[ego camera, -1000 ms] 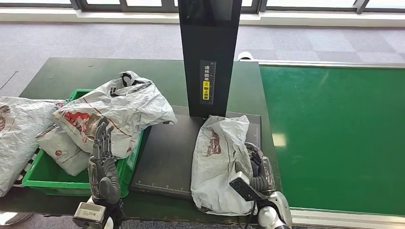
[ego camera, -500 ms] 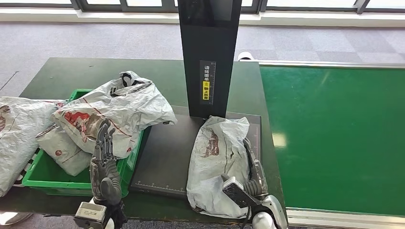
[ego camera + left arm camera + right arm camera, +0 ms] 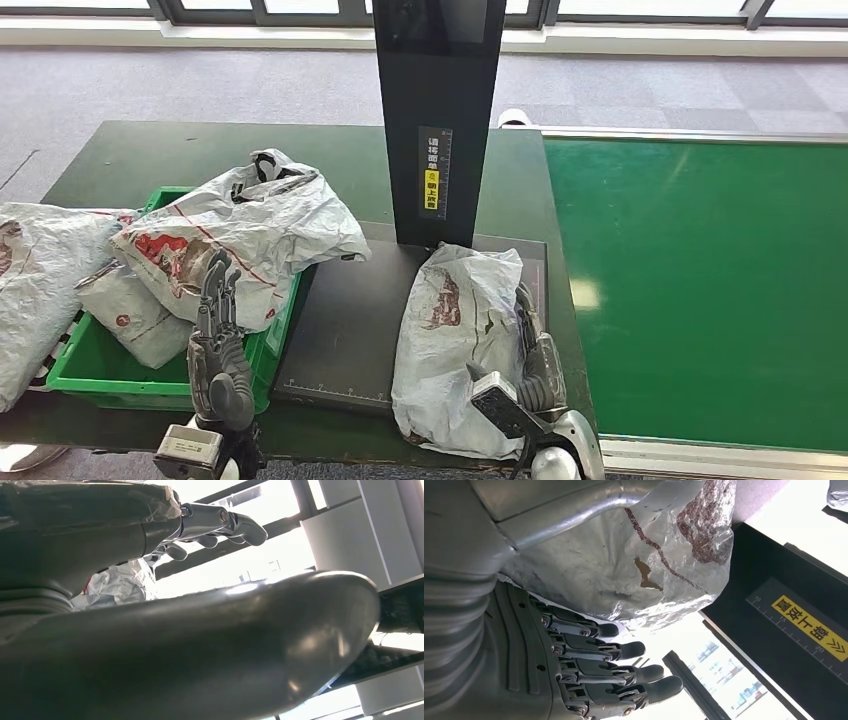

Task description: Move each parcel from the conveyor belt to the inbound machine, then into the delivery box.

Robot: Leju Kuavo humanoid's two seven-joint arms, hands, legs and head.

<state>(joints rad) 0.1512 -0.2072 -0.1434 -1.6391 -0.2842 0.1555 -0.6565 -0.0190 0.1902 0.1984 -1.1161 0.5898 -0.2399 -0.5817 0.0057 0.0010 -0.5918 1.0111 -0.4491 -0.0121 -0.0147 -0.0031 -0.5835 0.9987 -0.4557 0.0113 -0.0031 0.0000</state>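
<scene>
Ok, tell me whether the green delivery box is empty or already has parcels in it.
Not empty. The green box holds a small parcel, and a larger crumpled parcel lies across its top, spilling over the rim.

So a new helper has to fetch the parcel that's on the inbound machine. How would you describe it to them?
Find the tall black post in the middle of the table. On the dark flat plate at its foot lies one crumpled white bag with a reddish print, beside the robot's right hand. The other bags sit in or around the green bin.

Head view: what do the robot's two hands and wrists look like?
Both are dark grey metallic, with segmented fingers. The left hand rises from a boxy silver wrist block. The right hand has a black rectangular module and a thin dark cable at its rounded silver wrist.
</scene>
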